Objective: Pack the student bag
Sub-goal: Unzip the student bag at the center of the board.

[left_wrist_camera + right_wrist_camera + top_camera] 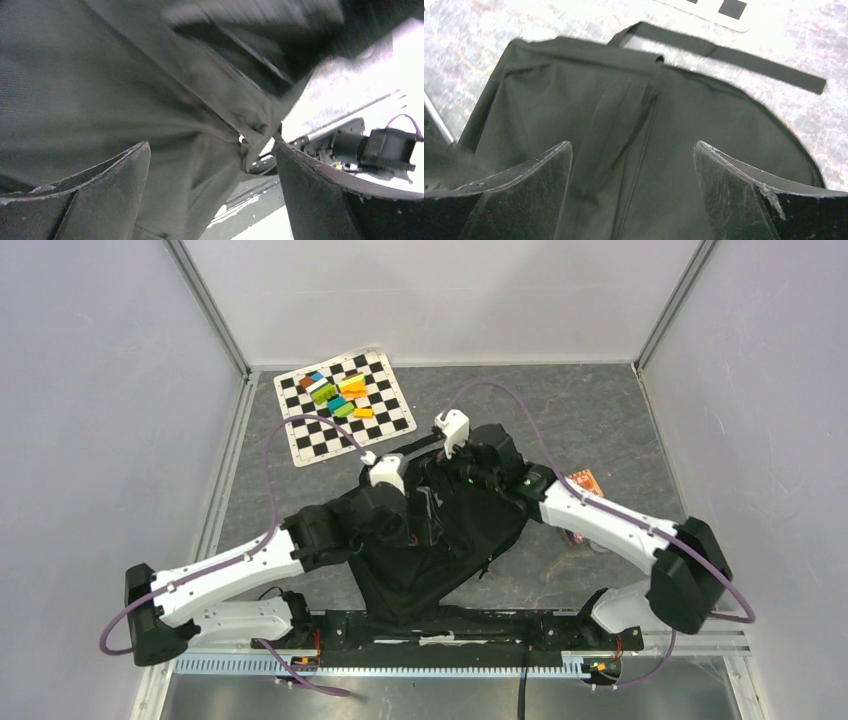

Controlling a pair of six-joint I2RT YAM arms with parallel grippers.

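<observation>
Black fingers of the left end effector (pixel 211 146) are stood wide apart with nothing clamped. Dark creased fabric of the student bag (pixel 100 85) is seen close beneath and between them, but contact cannot be determined through the blur. The right end effector (pixel 632 145) is likewise spread and empty, and is held over a flat panel of the same bag. Beyond that panel a long strap (pixel 734 57) is laid out on the grey bench (pixel 600 410). From above, the bag is recorded as a crumpled heap at the middle of the bench, just ahead of the arm bases, with both arms reached over it. No open mouth is shown in any view. A checkerboard mat (pixel 342 405) carrying small coloured blocks (pixel 338 392) lies at the far left, close behind the bag. A small orange item (pixel 586 482) lies beside the right forearm, partly hidden and not identifiable. The step in hand is judged to be the opening of the bag, so packing is hardly begun. For a clean result, one layer of fabric beside the zip line should be pinched rather than a thick fold. That layer should be raised gently so that the lower layer is left on the bench. The straps should be kept clear of the mouth while the second end effector is sent for the contents.
</observation>
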